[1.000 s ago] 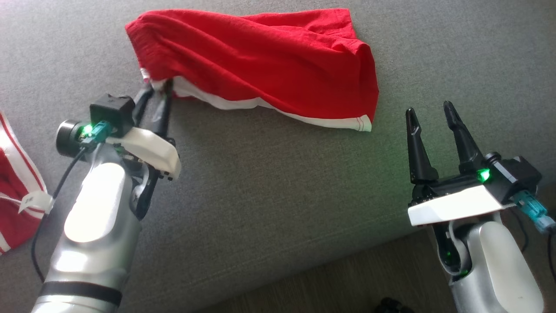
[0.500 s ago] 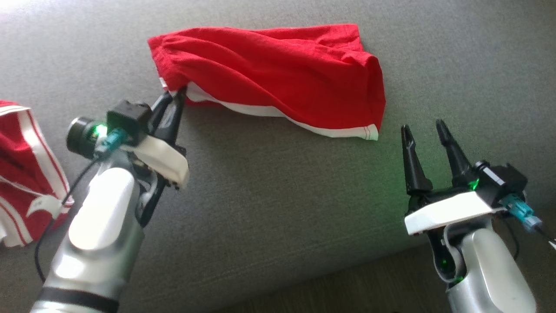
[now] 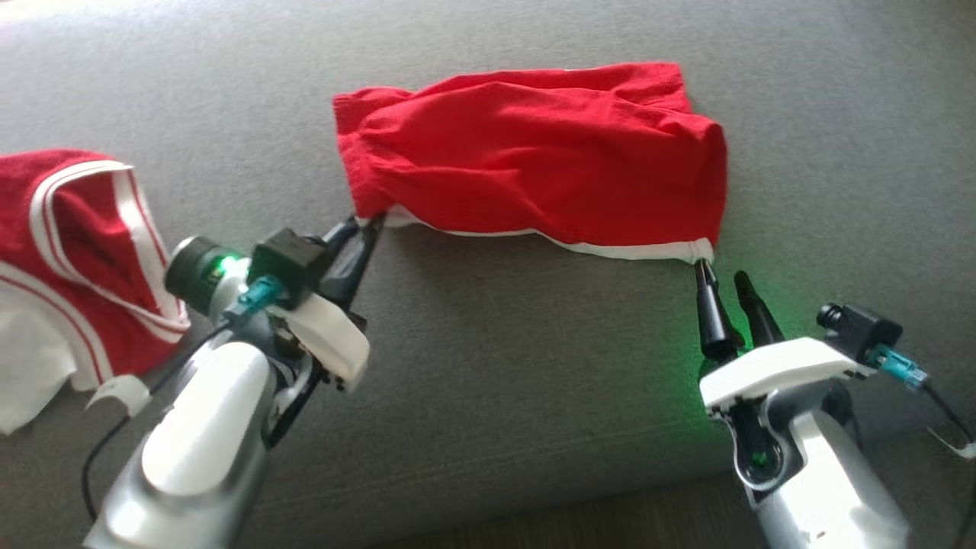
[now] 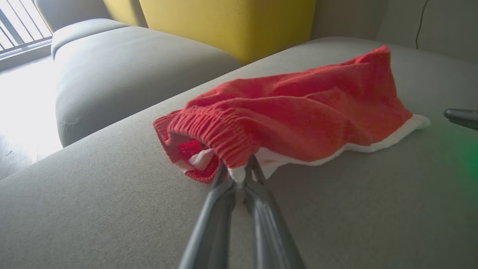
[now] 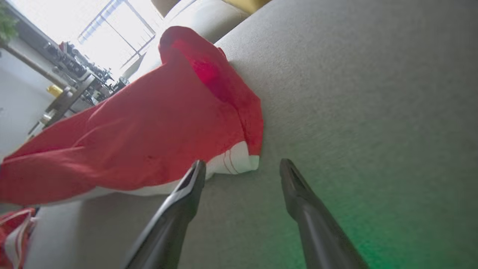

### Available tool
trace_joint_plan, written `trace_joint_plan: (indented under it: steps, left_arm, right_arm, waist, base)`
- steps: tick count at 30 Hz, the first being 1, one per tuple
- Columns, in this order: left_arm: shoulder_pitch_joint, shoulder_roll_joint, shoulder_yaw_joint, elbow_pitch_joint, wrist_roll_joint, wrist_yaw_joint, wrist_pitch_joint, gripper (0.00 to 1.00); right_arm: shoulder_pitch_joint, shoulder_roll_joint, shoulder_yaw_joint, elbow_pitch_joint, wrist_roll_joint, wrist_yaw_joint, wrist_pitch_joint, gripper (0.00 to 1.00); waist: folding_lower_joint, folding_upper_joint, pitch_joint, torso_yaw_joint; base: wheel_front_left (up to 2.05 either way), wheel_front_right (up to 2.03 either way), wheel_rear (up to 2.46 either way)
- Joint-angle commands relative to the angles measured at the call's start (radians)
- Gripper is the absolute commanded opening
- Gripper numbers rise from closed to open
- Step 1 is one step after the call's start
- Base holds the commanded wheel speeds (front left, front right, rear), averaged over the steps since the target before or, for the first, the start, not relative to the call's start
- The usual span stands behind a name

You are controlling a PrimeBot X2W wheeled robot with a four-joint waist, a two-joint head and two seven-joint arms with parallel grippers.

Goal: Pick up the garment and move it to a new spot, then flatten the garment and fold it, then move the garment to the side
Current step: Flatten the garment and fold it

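Roughly: the grey sofa seat (image 3: 488,396) carried the red garment (image 3: 534,160), bunched and creased, across the middle toward the seat's far side, well back from the front edge. Another red-and-white piece (image 3: 76,229) sat toward the seat's left. The left end effector (image 3: 370,226) was clamped on the garment's near-left waistband corner. The right end effector (image 3: 720,273) had fingers apart, tips just beside the white-trimmed near-right hem corner. Judged step: pick-up, second grasp pending. Next calls for closing the right on that corner, then lifting evenly.

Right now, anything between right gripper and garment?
Nothing. Right wrist view shows the open right gripper already at the garment white-hemmed corner, with bare cushion beneath.
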Motion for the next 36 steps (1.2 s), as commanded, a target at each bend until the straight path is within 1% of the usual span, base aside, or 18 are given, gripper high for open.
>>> trace_joint_plan:
  steps: [1,3,6,8,14,15,16,17,21,25,31,36]
  left_arm:
    - [-0.019,0.032,0.027,-0.043,-0.007,-0.004,0.004,0.00]
    - [-0.015,0.039,0.008,-0.067,-0.012,-0.004,0.017,0.00]
    - [-0.011,0.054,-0.012,-0.095,-0.016,-0.004,0.034,0.00]
    - [-0.009,0.063,-0.018,-0.110,-0.020,-0.004,0.042,0.00]
    - [-0.005,0.076,-0.026,-0.139,-0.023,-0.001,0.058,0.00]
    - [-0.004,0.077,-0.027,-0.141,-0.023,-0.001,0.060,0.00]
    - [-0.002,0.078,-0.029,-0.143,-0.024,0.000,0.062,0.00]
    - [0.000,0.080,-0.031,-0.143,-0.024,0.001,0.065,0.00]
    - [0.008,0.089,-0.033,-0.146,-0.028,0.003,0.072,0.00]
    - [0.022,0.101,-0.034,-0.149,-0.036,0.003,0.081,0.00]
    - [0.044,0.124,-0.039,-0.175,-0.063,0.002,0.109,0.00]
    - [0.041,0.162,-0.059,-0.228,-0.115,-0.001,0.166,0.00]
  right_arm:
    - [-0.033,0.004,0.031,-0.010,0.044,0.000,-0.009,1.00]
    - [-0.058,0.004,0.045,0.032,0.125,0.000,-0.009,1.00]
    - [-0.093,0.004,0.052,0.085,0.204,0.000,-0.009,1.00]
    - [-0.111,0.004,0.052,0.110,0.227,0.000,-0.009,1.00]
    - [-0.140,0.004,0.061,0.153,0.249,0.000,-0.009,1.00]
    - [-0.143,0.004,0.068,0.158,0.253,0.000,-0.009,0.74]
    - [-0.146,0.004,0.077,0.161,0.251,0.000,-0.009,0.18]
    - [-0.149,0.004,0.082,0.162,0.242,0.000,-0.009,0.00]
    - [-0.147,0.004,0.057,0.145,0.165,0.000,-0.009,0.00]
    - [-0.120,0.004,-0.003,0.096,0.047,0.000,-0.009,0.00]
    - [-0.070,0.004,-0.082,-0.025,-0.119,0.000,-0.009,0.00]
    - [-0.049,0.004,-0.132,-0.151,-0.170,0.000,-0.009,0.00]
  waist:
    - [0.0000,0.0000,0.003,0.013]
    - [0.0000,0.0000,0.007,0.026]
    - [0.0000,0.0000,0.013,0.039]
    - [0.0000,0.0000,0.016,0.045]
    - [0.0000,0.0000,0.021,0.055]
    - [0.0000,0.0000,0.021,0.057]
    - [0.0000,0.0000,0.019,0.058]
    - [0.0000,0.0000,0.017,0.058]
    - [0.0000,0.0000,0.001,0.058]
    - [0.0000,0.0000,-0.030,0.056]
    - [0.0000,0.0000,-0.093,0.048]
    - [0.0000,0.0000,-0.154,0.045]
  base:
    - [0.00,0.00,0.00]
    - [0.00,0.00,0.00]
    - [0.00,0.00,0.00]
    - [0.00,0.00,0.00]
    - [0.00,0.00,0.00]
    - [0.00,0.00,0.00]
    - [0.00,0.00,0.00]
    - [0.00,0.00,0.00]
    - [0.00,0.00,0.00]
    - [0.00,0.00,0.00]
    - [0.00,0.00,0.00]
    - [0.00,0.00,0.00]
